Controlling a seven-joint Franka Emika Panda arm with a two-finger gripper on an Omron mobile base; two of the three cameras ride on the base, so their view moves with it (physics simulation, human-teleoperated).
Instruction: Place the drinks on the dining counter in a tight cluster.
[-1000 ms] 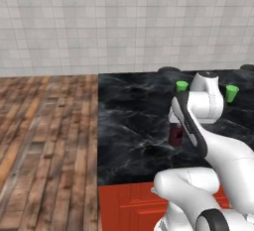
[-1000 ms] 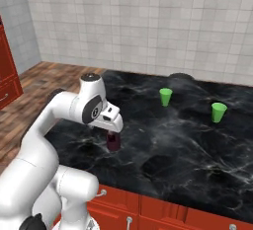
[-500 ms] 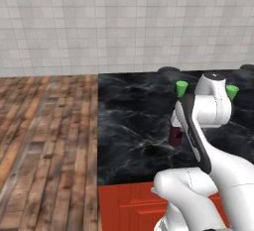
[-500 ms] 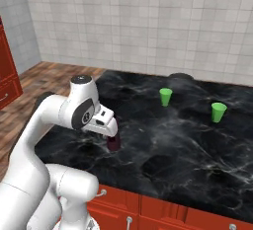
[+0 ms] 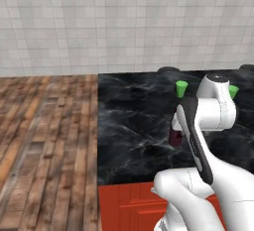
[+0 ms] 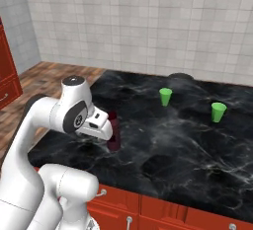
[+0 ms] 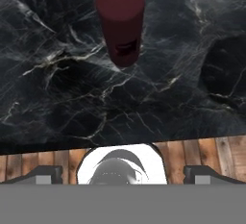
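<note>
From the left base view, my arm has swung back toward the base, leaving the dark-red bottle [image 5: 175,135] upright on the bench [image 5: 134,126]; it looks placed. In the right base view the hand [image 6: 101,128] hangs just beside it. The hand view shows fingers spread wide, nothing pinched, bottle ahead

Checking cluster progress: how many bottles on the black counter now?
1. A dark-red bottle stands on the black counter near its left edge, beside the open gripper. Others may be hidden behind the arm.
</note>
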